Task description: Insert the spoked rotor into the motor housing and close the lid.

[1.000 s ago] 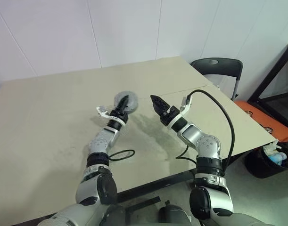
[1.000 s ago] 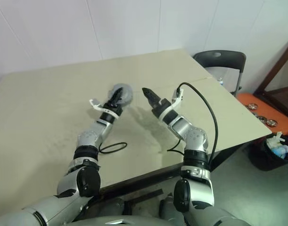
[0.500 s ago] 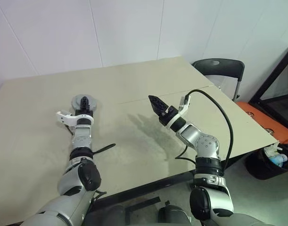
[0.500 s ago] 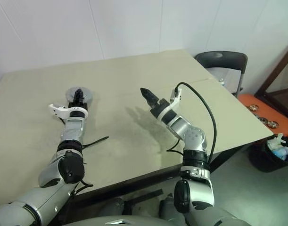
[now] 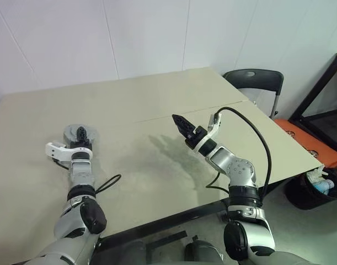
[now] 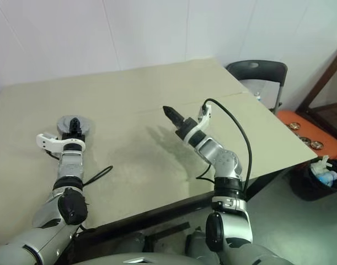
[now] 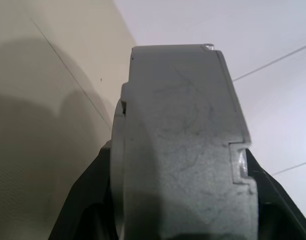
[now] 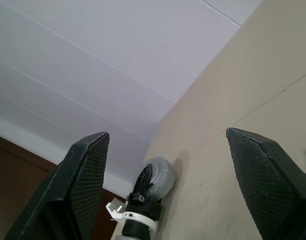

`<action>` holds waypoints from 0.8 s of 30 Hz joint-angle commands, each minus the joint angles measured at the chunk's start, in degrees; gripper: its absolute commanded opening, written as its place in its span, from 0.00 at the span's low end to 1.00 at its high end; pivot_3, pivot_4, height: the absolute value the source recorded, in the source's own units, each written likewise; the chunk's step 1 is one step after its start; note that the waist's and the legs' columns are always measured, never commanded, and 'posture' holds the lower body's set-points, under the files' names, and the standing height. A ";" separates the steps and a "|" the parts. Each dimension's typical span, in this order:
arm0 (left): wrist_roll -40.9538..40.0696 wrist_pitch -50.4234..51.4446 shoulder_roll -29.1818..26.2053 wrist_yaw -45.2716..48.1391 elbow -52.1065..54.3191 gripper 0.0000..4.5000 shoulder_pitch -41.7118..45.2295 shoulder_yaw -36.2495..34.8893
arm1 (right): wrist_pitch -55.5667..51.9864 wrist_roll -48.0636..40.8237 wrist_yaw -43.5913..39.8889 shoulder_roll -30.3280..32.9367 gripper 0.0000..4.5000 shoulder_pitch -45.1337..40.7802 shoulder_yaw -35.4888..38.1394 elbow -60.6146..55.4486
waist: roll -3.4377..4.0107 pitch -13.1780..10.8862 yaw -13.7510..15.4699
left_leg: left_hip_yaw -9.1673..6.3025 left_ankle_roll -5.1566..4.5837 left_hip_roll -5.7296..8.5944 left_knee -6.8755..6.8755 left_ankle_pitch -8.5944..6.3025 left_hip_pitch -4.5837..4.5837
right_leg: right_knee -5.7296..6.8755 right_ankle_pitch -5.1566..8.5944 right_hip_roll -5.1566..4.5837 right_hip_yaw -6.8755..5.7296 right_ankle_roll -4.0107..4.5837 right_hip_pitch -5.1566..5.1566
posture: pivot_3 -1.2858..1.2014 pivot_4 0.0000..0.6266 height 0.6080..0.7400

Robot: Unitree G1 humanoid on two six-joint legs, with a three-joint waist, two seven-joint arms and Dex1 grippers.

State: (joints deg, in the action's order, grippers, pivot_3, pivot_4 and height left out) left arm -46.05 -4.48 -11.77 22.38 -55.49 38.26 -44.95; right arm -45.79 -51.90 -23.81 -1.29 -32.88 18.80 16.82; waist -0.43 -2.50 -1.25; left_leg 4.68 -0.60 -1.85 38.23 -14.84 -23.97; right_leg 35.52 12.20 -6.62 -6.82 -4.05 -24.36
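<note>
Item: grey round housing point(image 5: 75, 133), edge-on in the left claw point(image 5: 80, 134), pinched across its flat faces low over the desk point(image 5: 157, 110) at its left side. Judged rigid metal, fairly heavy, smooth and liable to slip; best held by the rim. Right claw point(image 5: 179, 122) gapes wide, empty, above mid-desk. No brand, label or writing legible.

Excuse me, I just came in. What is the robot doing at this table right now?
The robot's left gripper holds a round grey metal puck by its flat faces, over the left part of the beige table. It looks like the motor housing, possibly already closed; its inside cannot be seen. The right gripper hangs open and empty above the middle of the table, away from the puck.
</note>
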 commanded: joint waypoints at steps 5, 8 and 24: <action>-0.73 -3.30 0.70 -3.76 5.34 0.48 -2.52 -1.31 | 0.85 0.10 -1.47 0.50 0.86 -1.64 -0.63 0.19 | -0.02 0.01 -0.02 | 0.02 0.00 0.00 0.00 0.00 0.07 | 0.03 0.00 0.00 0.03 0.00 0.03 | 0.52 0.00 1.00; -0.54 -3.78 0.89 -5.32 5.77 0.48 -3.22 -1.30 | 0.86 0.23 -1.73 0.63 0.86 -1.71 -0.80 0.43 | -0.03 0.02 -0.16 | 0.04 0.00 -0.01 0.00 0.00 0.15 | 0.06 0.00 0.00 0.07 0.00 0.07 | 0.52 0.00 1.00; 3.51 -7.27 0.60 -15.29 3.87 0.48 -4.89 0.69 | 0.81 1.35 -2.36 0.77 0.86 -1.97 -0.88 1.11 | -0.03 0.04 -1.50 | -0.03 0.01 -0.06 -0.02 -0.01 0.72 | 0.07 0.00 0.00 0.11 0.00 0.61 | 0.52 0.00 1.00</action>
State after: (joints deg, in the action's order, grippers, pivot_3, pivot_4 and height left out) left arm -44.00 -10.29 -10.40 9.78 -50.89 34.89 -43.58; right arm -45.68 -50.27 -25.29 -0.71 -33.10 18.20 18.45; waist -0.46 -2.47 -2.75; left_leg 4.64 -0.59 -1.92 38.20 -14.85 -23.21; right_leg 35.59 12.20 -6.61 -6.72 -4.05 -23.73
